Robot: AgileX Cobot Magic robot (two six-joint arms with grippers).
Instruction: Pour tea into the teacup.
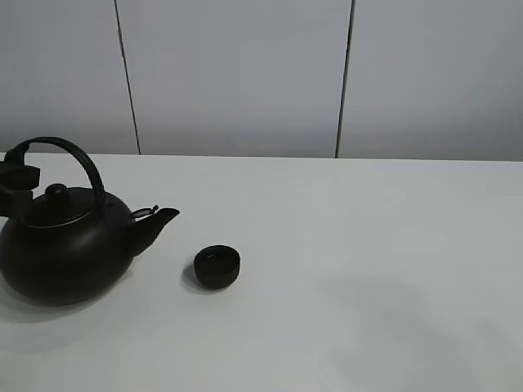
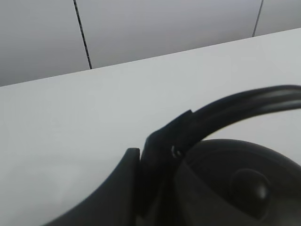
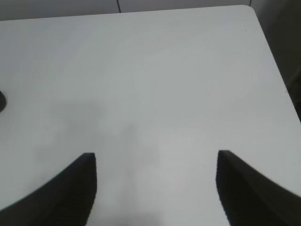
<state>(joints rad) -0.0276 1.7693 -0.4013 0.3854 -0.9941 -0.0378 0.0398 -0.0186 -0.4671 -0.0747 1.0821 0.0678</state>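
Note:
The small matte-black teacup (image 1: 216,266) stands upright on the white table, just right of the spout of the big black kettle (image 1: 65,253). The kettle rests on the table at the far left. My left gripper (image 1: 18,175) is at the left end of the kettle's arched handle (image 2: 235,110), and the left wrist view shows that gripper (image 2: 157,150) shut on the handle above the lid knob (image 2: 249,188). Over bare table, my right gripper (image 3: 156,157) is open with nothing between its fingers; it is outside the exterior high view.
The white table (image 1: 368,245) stretches right of the teacup, and its far corner (image 3: 249,7) shows in the right wrist view. Grey wall panels stand behind it. A dark sliver (image 3: 1,101) sits at the edge of the right wrist view; I cannot tell what it is.

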